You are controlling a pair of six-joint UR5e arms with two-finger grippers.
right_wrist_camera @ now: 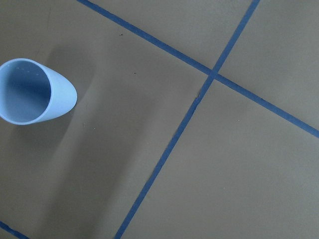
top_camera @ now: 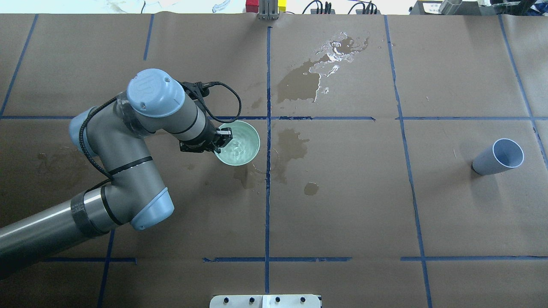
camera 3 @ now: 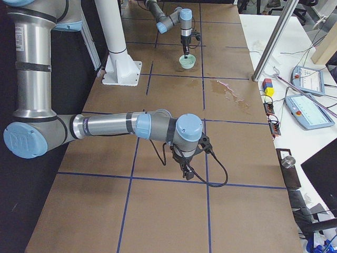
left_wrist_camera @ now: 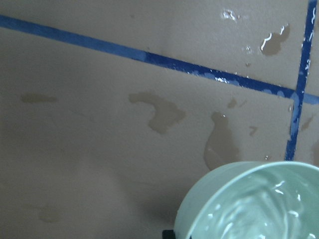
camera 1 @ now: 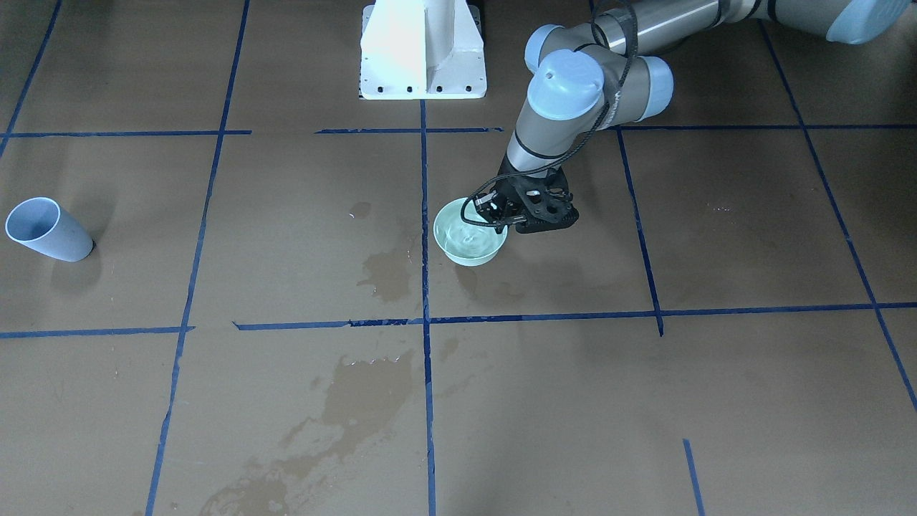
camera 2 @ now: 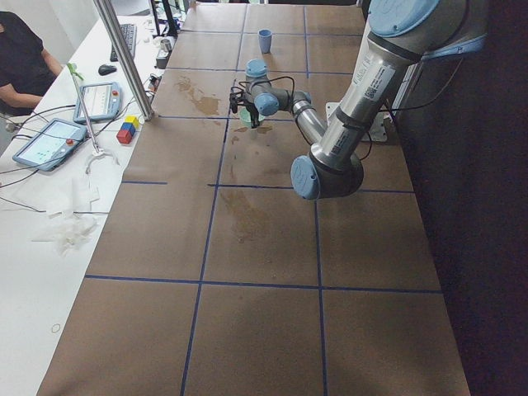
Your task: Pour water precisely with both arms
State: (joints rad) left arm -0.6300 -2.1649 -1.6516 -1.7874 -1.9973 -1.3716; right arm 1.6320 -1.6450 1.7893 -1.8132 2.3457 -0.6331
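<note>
Mint-green round plastic bowl (top_camera: 249, 133) sits just on the left-arm side of the centre line of blue tape (top_camera: 267, 205), near a tape crossing. Cannot tell if its base touches the table (top_camera: 342, 192) or is a hair off it. The clear water (top_camera: 237, 147) is inside the bowl, rippled and glinting, and looks pale green against the plastic.

The silver-grey left arm (top_camera: 128, 162) with pale blue joint caps reaches in over the table. The left pincer (top_camera: 222, 139) points down at the bowl's rim on the side away from the centre line. Its fingers straddle the rim and are clamped on it, one inside and one outside. The left wrist view shows the rim and water very close at bottom right.

The right arm (camera 3: 105, 125) shows only in the right side view. The right pincer (camera 3: 185, 169) hangs pointing down above bare table, well apart from the bowl. Cannot tell if its fingers are apart or together.

A pale blue plastic cup (top_camera: 498, 157) stands far out on the right-arm side, well apart from the bowl. It also shows in the upper left of the right wrist view.

Dark wet stains (top_camera: 299, 81) lie on the brown paper cover, some beside the bowl and a bigger glinting patch at the far edge. The white boxy pedestal (camera 1: 423, 50) stands at the robot's edge.
</note>
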